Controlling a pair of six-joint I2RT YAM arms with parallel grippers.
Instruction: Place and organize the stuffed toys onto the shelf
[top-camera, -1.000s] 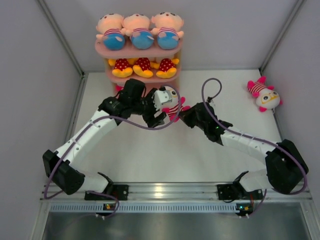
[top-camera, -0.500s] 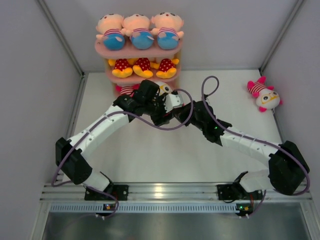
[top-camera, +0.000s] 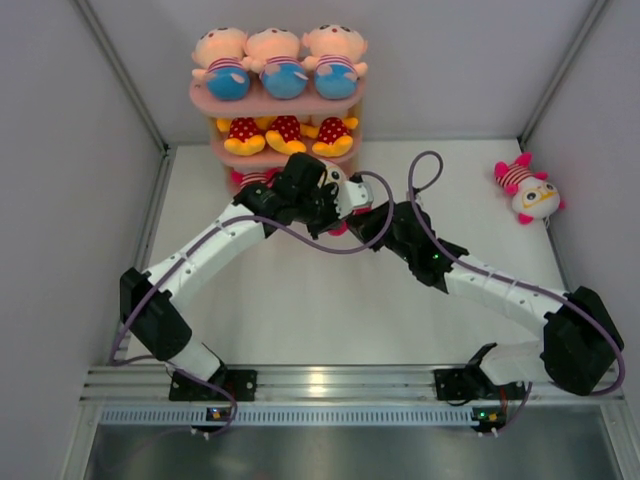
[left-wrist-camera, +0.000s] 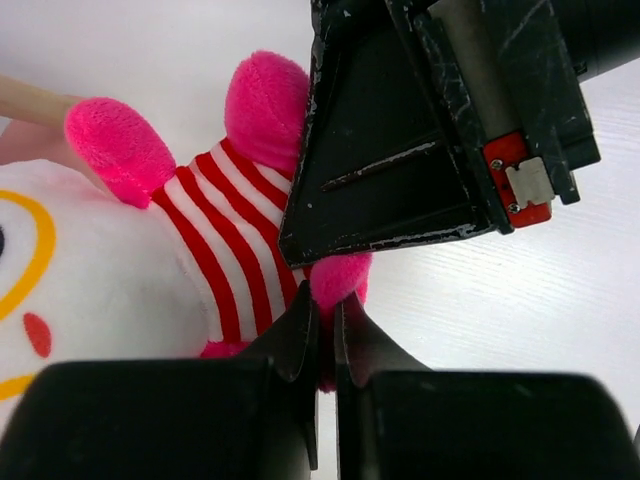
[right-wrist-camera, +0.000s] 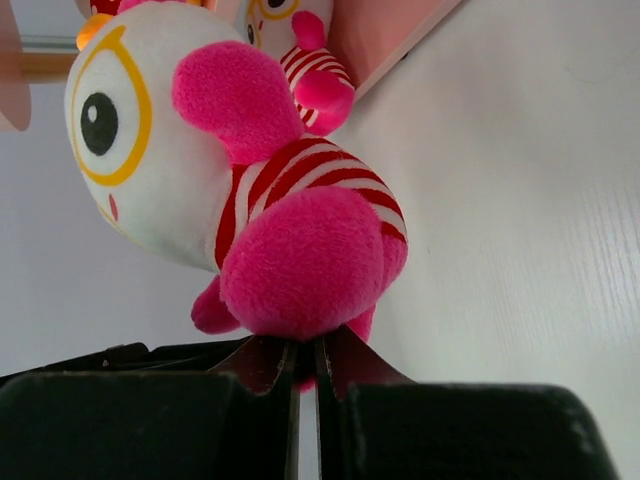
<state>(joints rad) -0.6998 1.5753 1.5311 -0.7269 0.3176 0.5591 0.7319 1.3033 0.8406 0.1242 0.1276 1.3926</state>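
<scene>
- Your left gripper (left-wrist-camera: 324, 312) has its jaws clenched on a pink limb of the pink-striped toy (right-wrist-camera: 170, 160), at the lower end of its striped body.
- Your right gripper (right-wrist-camera: 305, 362) is likewise clamped on that toy, its jaws pinching pink plush just under the rounded foot.
- The two grippers meet at this one toy from opposite sides. In the left wrist view, the right one sits hard against the toy's far side.
- The toy is held at the front of the shelf (top-camera: 205, 100), level with its lowest tier. It appears to be off the tabletop (top-camera: 320, 300), though the arms hide its underside from above.
- A second pink-striped toy (right-wrist-camera: 312, 72) sits on that lowest tier, just behind and beside the held one.
- The top tier carries three peach-headed dolls (top-camera: 283, 62) in a row, and the middle tier three red dotted toys (top-camera: 287, 132).
- A third pink-striped toy (top-camera: 530, 190) lies on the tabletop near the right wall, well apart from the shelf and both arms.
</scene>
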